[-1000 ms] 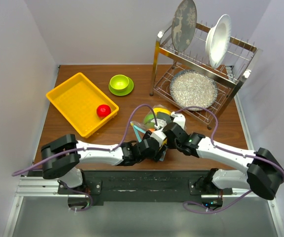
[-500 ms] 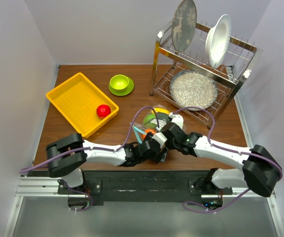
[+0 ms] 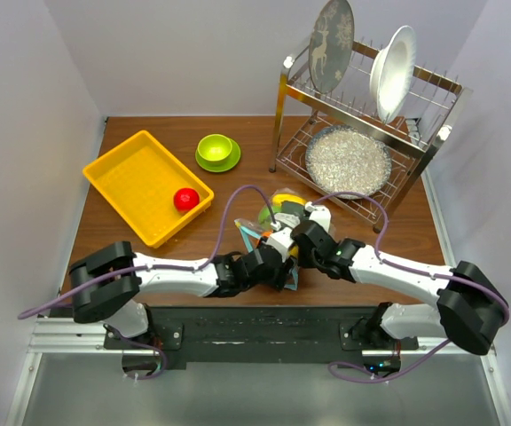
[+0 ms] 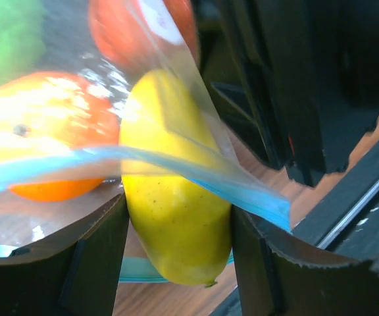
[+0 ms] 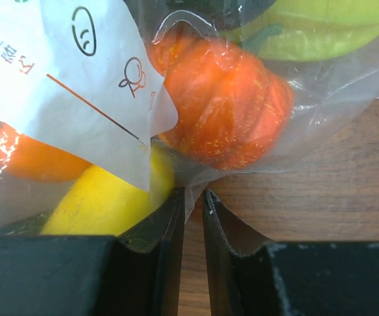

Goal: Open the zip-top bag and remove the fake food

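One red piece of fake food [image 3: 185, 199] is seen in the yellow tray [image 3: 134, 182]. Right of it, one zip-top bag [image 5: 321, 85] is held. The left gripper [image 4: 176, 227] is clamped, half-spread, on one yellow piece [image 4: 176, 191] at its mouth, and the right gripper [image 5: 193, 197] is pinched nearly shut on its film. Two orange pieces [image 5: 222, 99] are enclosed.

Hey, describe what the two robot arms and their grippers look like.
The left arm and the right arm both have white tube-like links joined by chunky black joints. A lavender cable loops along each one. The left gripper and the right gripper are black, with flat matte fingers.
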You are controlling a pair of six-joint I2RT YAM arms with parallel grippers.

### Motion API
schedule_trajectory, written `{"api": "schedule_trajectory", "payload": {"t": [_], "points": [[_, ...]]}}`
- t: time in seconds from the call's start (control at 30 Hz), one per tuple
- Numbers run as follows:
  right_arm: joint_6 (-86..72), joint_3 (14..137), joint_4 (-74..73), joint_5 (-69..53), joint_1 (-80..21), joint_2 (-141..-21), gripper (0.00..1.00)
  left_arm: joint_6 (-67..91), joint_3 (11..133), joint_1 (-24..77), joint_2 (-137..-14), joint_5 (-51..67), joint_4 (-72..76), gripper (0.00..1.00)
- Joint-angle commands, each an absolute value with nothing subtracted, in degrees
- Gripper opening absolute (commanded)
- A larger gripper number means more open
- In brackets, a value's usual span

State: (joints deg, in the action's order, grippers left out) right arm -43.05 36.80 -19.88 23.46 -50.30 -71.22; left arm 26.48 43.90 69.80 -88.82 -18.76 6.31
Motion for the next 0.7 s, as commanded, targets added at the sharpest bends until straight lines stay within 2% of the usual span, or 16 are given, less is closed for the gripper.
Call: {"api": "schedule_trajectory", "payload": {"t": [0.0,0.07,0.17,0.4,0.67], "points": [[-44.38,35.51,-17.32,24.96,-50.36,-70.66,0.21,32.95,45.35,65.93,-84.82,-11.88,6.07,0.23],[-44.47,35.25,-17.31,25.40,-50.36,-70.23,0.21,34.71,45.44,63.82,-84.20,-8.81,4.06,0.20],[-44.82,35.07,-17.40,26.10,-50.27,-69.44,0.27,35.51,45.35,62.32,-82.71,-6.86,0.81,0.17],[-43.86,36.21,-16.09,25.31,-49.66,-68.73,0.40,35.33,44.65,62.14,-77.71,-6.51,-9.48,0.18],[-42.45,37.53,-14.50,23.38,-48.52,-70.49,0.43,37.18,42.90,62.05,-70.41,-8.69,-19.31,0.16]]}}
